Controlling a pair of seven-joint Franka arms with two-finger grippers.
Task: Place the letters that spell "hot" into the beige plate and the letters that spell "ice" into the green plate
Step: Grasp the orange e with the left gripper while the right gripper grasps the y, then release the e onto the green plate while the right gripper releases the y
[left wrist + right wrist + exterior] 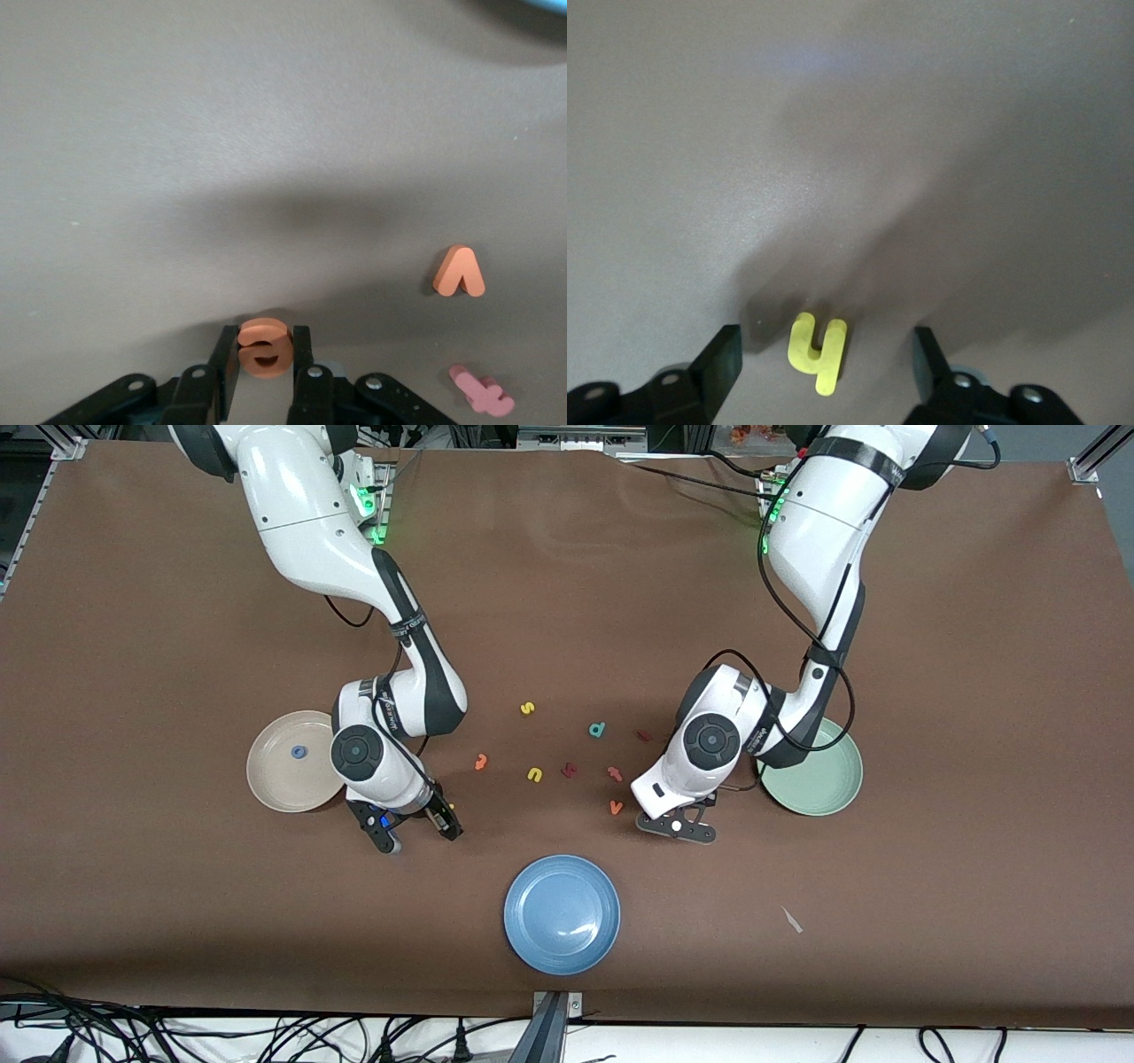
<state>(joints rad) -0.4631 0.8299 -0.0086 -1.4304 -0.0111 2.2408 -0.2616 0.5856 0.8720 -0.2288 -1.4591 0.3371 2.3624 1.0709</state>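
Observation:
The beige plate (pixel 270 779) lies toward the right arm's end with the blue o (pixel 299 752) in it. Beside it, my right gripper (pixel 418 828) (pixel 824 343) stands open, low at the table, its fingers (pixel 725 354) wide apart either side of the yellow h (pixel 819 351) lying flat. An orange t (pixel 481 761) lies on the table. The green plate (pixel 824 784) sits toward the left arm's end, partly hidden by the left arm. Beside it, my left gripper (pixel 678 825) (pixel 266 341) is shut on the orange e (pixel 264 347). A dark red i (pixel 644 735) lies nearby.
A blue plate (pixel 562 914) sits nearest the front camera. Loose letters lie between the arms: yellow s (pixel 527 708), yellow u (pixel 534 774), teal d (pixel 597 730), orange v (pixel 616 807) (pixel 459 272), pinkish-red t (pixel 614 772) (pixel 483 392). A white scrap (pixel 791 919) lies on the cloth.

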